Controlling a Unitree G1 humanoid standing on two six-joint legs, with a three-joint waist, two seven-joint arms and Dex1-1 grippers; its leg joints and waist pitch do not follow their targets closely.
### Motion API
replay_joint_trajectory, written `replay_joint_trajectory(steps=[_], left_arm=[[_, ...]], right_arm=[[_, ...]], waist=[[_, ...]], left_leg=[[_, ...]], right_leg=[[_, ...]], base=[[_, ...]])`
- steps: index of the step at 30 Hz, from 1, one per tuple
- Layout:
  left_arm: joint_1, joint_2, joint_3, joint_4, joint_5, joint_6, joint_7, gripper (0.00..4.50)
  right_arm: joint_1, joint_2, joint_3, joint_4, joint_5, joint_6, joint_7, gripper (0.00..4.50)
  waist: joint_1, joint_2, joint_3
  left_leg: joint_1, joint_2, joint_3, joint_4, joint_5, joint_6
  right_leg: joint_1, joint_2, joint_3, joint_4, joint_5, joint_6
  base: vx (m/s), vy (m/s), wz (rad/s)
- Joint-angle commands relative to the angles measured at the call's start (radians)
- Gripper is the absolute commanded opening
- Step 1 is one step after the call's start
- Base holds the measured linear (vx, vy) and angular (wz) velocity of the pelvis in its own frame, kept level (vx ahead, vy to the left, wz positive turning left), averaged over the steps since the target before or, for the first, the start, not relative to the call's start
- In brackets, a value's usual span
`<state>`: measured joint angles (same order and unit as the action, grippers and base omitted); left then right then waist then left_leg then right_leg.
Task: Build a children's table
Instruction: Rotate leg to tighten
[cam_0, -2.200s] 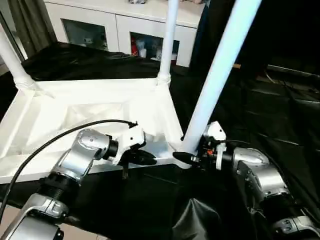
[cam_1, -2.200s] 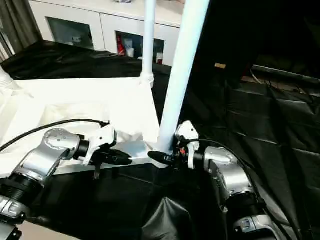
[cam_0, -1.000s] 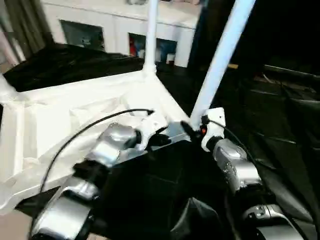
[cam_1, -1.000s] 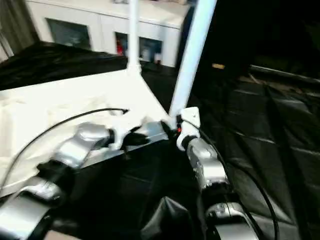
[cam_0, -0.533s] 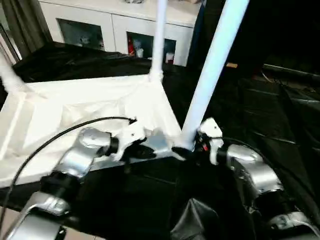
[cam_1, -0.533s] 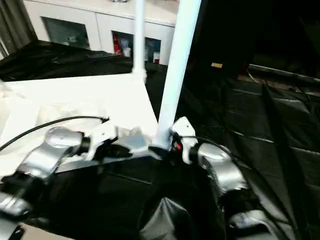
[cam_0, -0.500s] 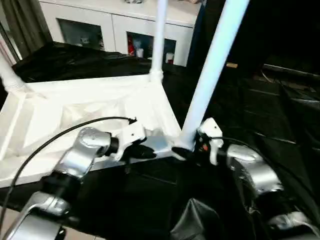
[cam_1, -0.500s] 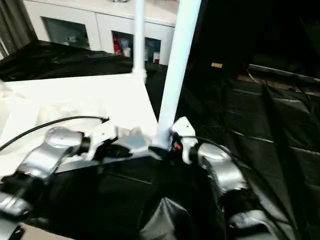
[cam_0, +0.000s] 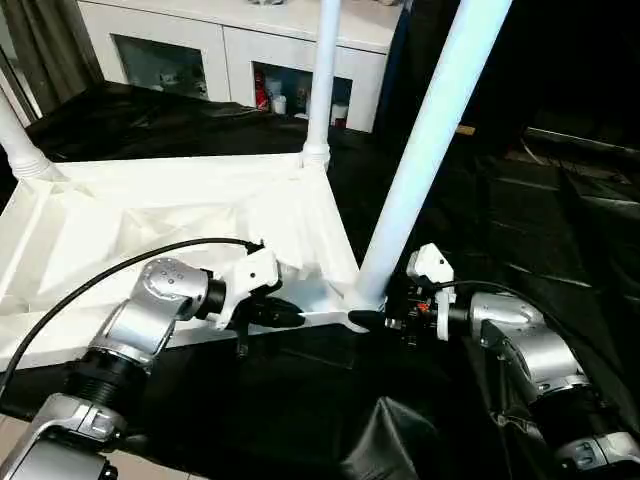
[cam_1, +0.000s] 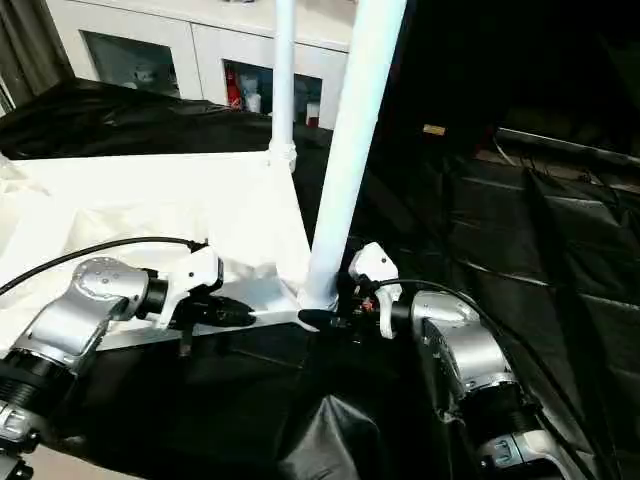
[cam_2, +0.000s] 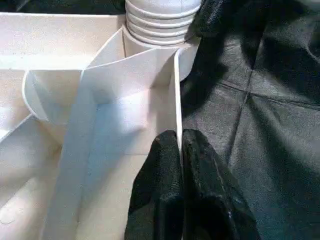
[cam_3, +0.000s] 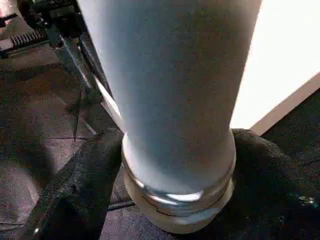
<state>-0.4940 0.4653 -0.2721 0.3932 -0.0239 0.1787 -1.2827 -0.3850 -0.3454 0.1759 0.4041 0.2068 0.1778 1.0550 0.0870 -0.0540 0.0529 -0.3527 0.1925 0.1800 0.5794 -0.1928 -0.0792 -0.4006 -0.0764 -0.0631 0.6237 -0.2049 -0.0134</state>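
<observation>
Black sheeting (cam_0: 560, 230) covers the work surface, and a white cabinet (cam_0: 240, 50) with glass doors is seen along the far wall.

The children's table (cam_0: 150, 225) is laid upside down on the sheeting, ribbed underside upward, its long axis running from the left of the scene toward the centre. At far left, one leg (cam_0: 18, 135) is seated in a corner socket and leans up and out of the picture. The left gripper (cam_0: 290, 317) is positioned at the near rim of the tabletop (cam_2: 178, 90); its two black fingers (cam_2: 167, 185) are pressed together on the thin rim wall, pinching it just beside the near right corner socket.

At the far right corner, a second leg (cam_0: 322, 70) is set upright in its socket. At the near right corner, a third leg (cam_0: 430, 140) rises from its socket, tilted up and to the right. The right gripper (cam_0: 368, 320) is placed at the base of this leg; its fingers (cam_3: 80, 185) are spread around the ringed collar (cam_3: 180, 190), one on each side of it.
</observation>
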Motion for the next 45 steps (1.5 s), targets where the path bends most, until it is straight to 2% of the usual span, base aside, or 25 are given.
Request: replay_joint_trajectory(steps=[1,4,5,6,7,11,16,19,20,21,22,23,25,27,28,29,31,35,36,39,40,41,42,44,45], left_arm=[[0.017,-0.014,0.011,-0.028,-0.060,0.001,-0.021,0.00],[0.021,-0.012,0.008,-0.037,-0.060,0.007,-0.027,0.00],[0.021,-0.012,0.008,-0.037,-0.060,0.007,-0.027,0.00],[0.024,-0.012,0.006,-0.040,-0.059,0.009,-0.029,0.00],[0.026,-0.012,0.004,-0.043,-0.058,0.010,-0.030,0.00],[0.011,-0.048,0.004,-0.007,-0.033,0.003,0.038,0.00],[-0.072,-0.170,0.010,0.130,0.046,0.008,0.280,0.00],[-0.118,-0.234,0.010,0.192,0.075,0.025,0.388,0.00],[-0.141,-0.264,0.013,0.219,0.082,0.041,0.437,0.00],[-0.147,-0.272,0.014,0.227,0.085,0.045,0.450,0.00],[-0.180,-0.315,0.014,0.267,0.099,0.063,0.521,0.00],[-0.192,-0.330,0.009,0.283,0.106,0.066,0.541,0.00],[-0.207,-0.349,-0.002,0.304,0.122,0.068,0.557,0.00],[-0.216,-0.359,-0.003,0.325,0.139,0.060,0.556,0.00],[-0.216,-0.359,-0.003,0.325,0.139,0.060,0.556,0.00],[-0.214,-0.357,-0.002,0.323,0.140,0.060,0.546,0.00],[-0.203,-0.342,-0.005,0.315,0.138,0.055,0.515,0.00],[-0.190,-0.314,-0.009,0.307,0.130,0.048,0.468,0.00],[-0.182,-0.298,-0.010,0.298,0.126,0.038,0.444,0.00],[-0.149,-0.235,-0.022,0.253,0.113,0.022,0.343,0.00],[-0.140,-0.220,-0.024,0.239,0.105,0.017,0.312,0.00],[-0.128,-0.200,-0.031,0.219,0.099,0.015,0.273,0.00],[-0.113,-0.177,-0.039,0.194,0.088,0.000,0.222,0.00],[-0.085,-0.127,-0.044,0.134,0.055,-0.003,0.124,0.00],[-0.074,-0.108,-0.043,0.108,0.037,-0.001,0.086,0.00]], right_arm=[[0.014,0.001,0.001,-0.023,0.016,0.012,0.013,3.18],[0.020,0.002,0.004,-0.029,0.019,0.017,0.019,2.90],[0.020,0.002,0.004,-0.029,0.019,0.017,0.019,2.87],[0.023,0.003,0.006,-0.028,0.018,0.015,0.018,2.85],[0.026,0.004,0.006,-0.027,0.016,0.014,0.016,2.83],[0.025,0.038,-0.026,0.022,-0.008,0.001,-0.095,2.80],[-0.001,0.138,-0.095,0.127,-0.043,0.004,-0.377,2.78],[-0.023,0.199,-0.138,0.164,-0.039,0.020,-0.530,2.77],[-0.033,0.227,-0.150,0.176,-0.046,0.025,-0.595,2.77],[-0.035,0.234,-0.151,0.180,-0.048,0.026,-0.610,2.77],[-0.050,0.274,-0.153,0.198,-0.064,0.029,-0.688,2.77],[-0.057,0.290,-0.145,0.206,-0.078,0.025,-0.718,2.77],[-0.069,0.308,-0.109,0.215,-0.113,-0.004,-0.723,2.77],[-0.073,0.318,-0.090,0.215,-0.130,-0.045,-0.695,2.77],[-0.073,0.318,-0.090,0.215,-0.130,-0.045,-0.695,2.77],[-0.072,0.319,-0.100,0.208,-0.113,-0.050,-0.677,3.32],[-0.069,0.307,-0.104,0.192,-0.094,-0.056,-0.633,3.46],[-0.069,0.276,-0.101,0.172,-0.077,-0.052,-0.572,3.91],[-0.068,0.255,-0.097,0.164,-0.077,-0.051,-0.541,3.93],[-0.063,0.169,-0.086,0.148,-0.074,-0.044,-0.418,3.93],[-0.060,0.150,-0.080,0.142,-0.073,-0.047,-0.384,3.93],[-0.054,0.132,-0.076,0.129,-0.068,-0.040,-0.343,3.93],[-0.046,0.112,-0.069,0.111,-0.064,-0.040,-0.301,3.93],[-0.027,0.070,-0.052,0.067,-0.050,-0.044,-0.208,3.93],[-0.022,0.058,-0.050,0.055,-0.047,-0.044,-0.186,3.93]], waist=[[0.004,-0.007,-0.059],[0.004,-0.007,-0.058],[0.004,-0.008,-0.060],[0.004,-0.003,-0.060],[0.003,-0.005,-0.060],[0.003,-0.004,-0.060],[0.000,-0.005,-0.054],[0.000,-0.004,-0.052],[0.003,0.002,-0.056],[0.001,-0.001,-0.056],[0.001,0.001,-0.056],[0.004,0.001,-0.057],[0.005,0.001,-0.059],[0.008,0.000,-0.061],[0.008,0.000,-0.061],[0.009,-0.001,-0.062],[0.009,-0.001,-0.061],[0.004,-0.003,-0.058],[0.002,-0.001,-0.056],[0.002,-0.004,-0.057],[0.000,-0.002,-0.056],[0.003,-0.003,-0.058],[0.005,-0.004,-0.061],[0.006,-0.005,-0.062],[0.004,-0.004,-0.063]], left_leg=[[0.000,0.040,-0.008,-0.060,-0.099,0.069],[0.001,0.041,-0.008,-0.061,-0.106,0.066],[0.001,0.040,-0.008,-0.060,-0.103,0.067],[0.001,0.040,-0.008,-0.060,-0.101,0.067],[0.001,0.040,-0.008,-0.060,-0.097,0.067],[0.002,0.039,-0.008,-0.060,-0.102,0.059],[0.008,0.037,-0.009,-0.064,-0.176,0.011],[0.008,0.036,-0.009,-0.066,-0.187,0.008],[0.012,0.038,-0.012,-0.066,-0.192,-0.002],[0.010,0.036,-0.011,-0.066,-0.188,-0.004],[0.007,0.036,-0.012,-0.067,-0.182,-0.005],[0.012,0.037,-0.010,-0.065,-0.184,-0.007],[0.008,0.035,-0.011,-0.065,-0.175,-0.003],[0.002,0.034,-0.011,-0.063,-0.150,0.020],[0.002,0.034,-0.011,-0.063,-0.150,0.020],[0.002,0.034,-0.010,-0.063,-0.143,0.026],[0.001,0.034,-0.010,-0.063,-0.144,0.034],[-0.003,0.036,-0.014,-0.067,-0.176,0.034],[-0.002,0.036,-0.014,-0.068,-0.184,0.033],[-0.005,0.038,-0.015,-0.067,-0.179,0.041],[-0.007,0.037,-0.014,-0.066,-0.176,0.045],[-0.004,0.037,-0.012,-0.064,-0.164,0.049],[-0.006,0.038,-0.014,-0.062,-0.133,0.055],[-0.006,0.041,-0.013,-0.061,-0.105,0.069],[-0.006,0.041,-0.011,-0.059,-0.088,0.077]], right_leg=[[0.053,-0.071,0.051,-0.068,-0.119,-0.221],[0.053,-0.071,0.050,-0.068,-0.121,-0.221],[0.053,-0.071,0.050,-0.067,-0.116,-0.221],[0.053,-0.071,0.051,-0.067,-0.111,-0.222],[0.054,-0.069,0.050,-0.066,-0.102,-0.225],[0.053,-0.069,0.050,-0.067,-0.099,-0.229],[0.045,-0.073,0.052,-0.086,-0.267,-0.187],[0.041,-0.073,0.054,-0.092,-0.304,-0.164],[0.042,-0.076,0.053,-0.091,-0.312,-0.159],[0.041,-0.073,0.053,-0.092,-0.303,-0.158],[0.042,-0.073,0.054,-0.090,-0.288,-0.159],[0.039,-0.073,0.053,-0.091,-0.276,-0.160],[0.045,-0.074,0.053,-0.088,-0.254,-0.163],[0.050,-0.073,0.052,-0.085,-0.207,-0.160],[0.050,-0.073,0.052,-0.085,-0.207,-0.160],[0.050,-0.073,0.052,-0.083,-0.188,-0.165],[0.052,-0.073,0.051,-0.083,-0.185,-0.169],[0.054,-0.075,0.049,-0.090,-0.253,-0.156],[0.051,-0.075,0.050,-0.092,-0.263,-0.155],[0.056,-0.076,0.048,-0.092,-0.267,-0.152],[0.053,-0.076,0.050,-0.091,-0.265,-0.154],[0.052,-0.075,0.051,-0.091,-0.252,-0.155],[0.057,-0.076,0.051,-0.083,-0.200,-0.167],[0.055,-0.073,0.050,-0.076,-0.141,-0.186],[0.055,-0.072,0.050,-0.069,-0.097,-0.206]], base=[[0.000,0.000,0.00],[0.000,0.000,0.00],[0.000,0.000,0.00],[0.000,0.000,0.00],[0.000,0.000,0.00],[0.000,0.000,0.00],[0.000,0.000,0.00],[0.000,0.000,0.00],[0.000,0.000,0.00],[0.000,0.000,0.00],[0.000,0.000,0.00],[0.000,0.000,0.00],[0.000,0.000,0.00],[0.000,0.000,0.00],[0.000,0.000,0.00],[0.000,0.000,0.00],[0.000,0.000,0.00],[0.000,0.000,0.00],[0.000,0.000,0.00],[0.000,0.000,0.00],[0.000,0.000,0.00],[0.000,0.000,0.00],[0.000,0.000,0.00],[0.000,0.000,0.00],[0.000,0.000,0.00]])
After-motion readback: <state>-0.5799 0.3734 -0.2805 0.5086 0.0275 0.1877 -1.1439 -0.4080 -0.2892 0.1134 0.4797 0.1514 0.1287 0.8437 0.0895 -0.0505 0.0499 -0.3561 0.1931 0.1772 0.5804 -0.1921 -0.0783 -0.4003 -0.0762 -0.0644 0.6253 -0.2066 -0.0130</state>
